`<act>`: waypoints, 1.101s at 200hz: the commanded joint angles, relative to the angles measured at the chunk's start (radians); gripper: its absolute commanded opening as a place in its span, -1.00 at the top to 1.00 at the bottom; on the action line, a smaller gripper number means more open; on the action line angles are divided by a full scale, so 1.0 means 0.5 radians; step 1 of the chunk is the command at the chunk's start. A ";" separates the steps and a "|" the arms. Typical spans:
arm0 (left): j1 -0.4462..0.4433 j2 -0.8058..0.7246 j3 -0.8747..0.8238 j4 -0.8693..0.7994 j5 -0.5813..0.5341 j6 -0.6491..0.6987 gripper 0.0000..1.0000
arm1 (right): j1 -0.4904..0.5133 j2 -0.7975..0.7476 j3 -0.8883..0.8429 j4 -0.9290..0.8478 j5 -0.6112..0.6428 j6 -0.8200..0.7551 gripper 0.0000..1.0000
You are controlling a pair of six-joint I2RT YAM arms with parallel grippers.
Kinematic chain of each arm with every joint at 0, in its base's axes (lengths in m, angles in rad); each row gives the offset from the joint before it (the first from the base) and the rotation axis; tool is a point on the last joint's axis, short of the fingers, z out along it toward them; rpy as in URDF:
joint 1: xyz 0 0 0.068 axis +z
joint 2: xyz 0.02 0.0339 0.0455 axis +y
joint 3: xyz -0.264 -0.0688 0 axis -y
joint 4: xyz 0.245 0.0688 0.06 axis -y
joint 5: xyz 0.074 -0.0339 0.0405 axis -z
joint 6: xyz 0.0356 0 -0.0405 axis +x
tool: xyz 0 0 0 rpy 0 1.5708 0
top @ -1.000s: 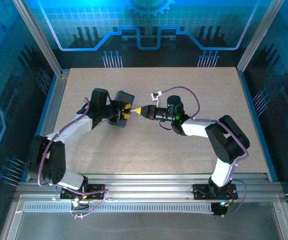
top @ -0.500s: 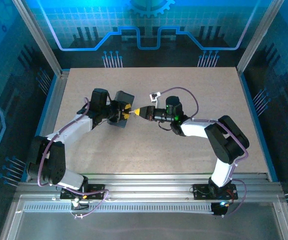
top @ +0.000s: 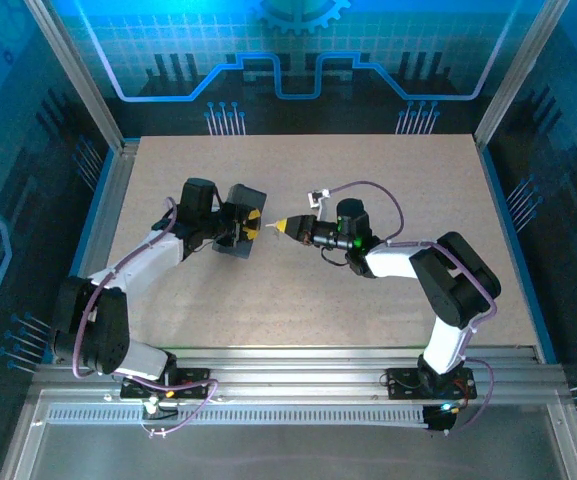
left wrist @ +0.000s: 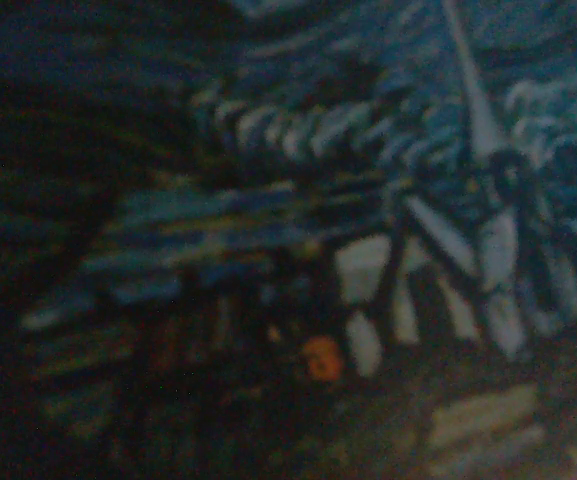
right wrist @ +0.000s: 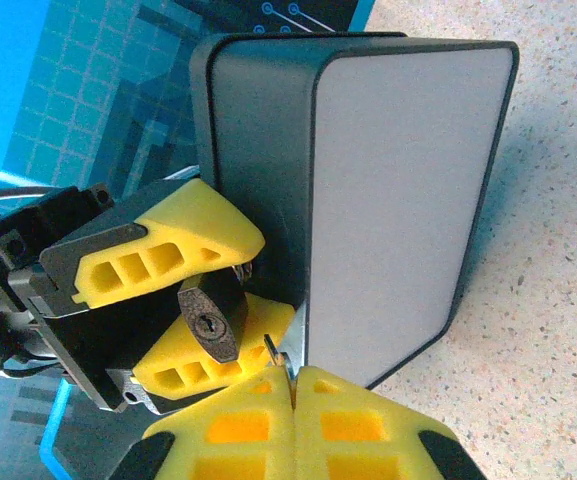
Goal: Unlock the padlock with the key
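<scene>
Pinching the key (right wrist: 279, 354) between pressed-together yellow fingers (right wrist: 358, 430), my right claw (right wrist: 290, 380) is closed, and only a thin pale sliver of metal pokes out past the tips. From above, both my arms reach in from the near edge of the desk (top: 418, 180). They meet about halfway to the far edge, a little left of the middle, with the right claw pointing leftward at the left one.

The tip of the key sits just beside the lower right edge of the padlock (right wrist: 211, 320), not in the keyhole. Whether it touches the padlock's body I cannot tell. The padlock is small and dark, and its keyhole is turned toward my right wrist camera. My left claw (right wrist: 268, 278) grips it, with one yellow finger on each side. The shackle is hidden behind the body and the fingers.

Right behind the padlock and the left claw hangs the box (right wrist: 398, 190) above the speckled desk. It is dark-rimmed, with a plain pale grey face toward the right claw. In my left wrist camera its other side shows as a dark, blurred print of blue swirls, too close for detail.
</scene>
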 commanded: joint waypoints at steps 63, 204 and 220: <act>-0.008 -0.077 0.012 -0.020 -0.030 0.005 1.00 | 0.046 -0.019 0.097 0.107 0.013 0.006 1.00; -0.008 -0.102 -0.009 -0.008 -0.047 -0.016 1.00 | 0.097 0.021 0.157 0.057 0.047 -0.008 1.00; -0.006 -0.111 -0.023 -0.007 -0.059 -0.027 1.00 | 0.091 0.018 0.135 0.059 0.066 0.004 1.00</act>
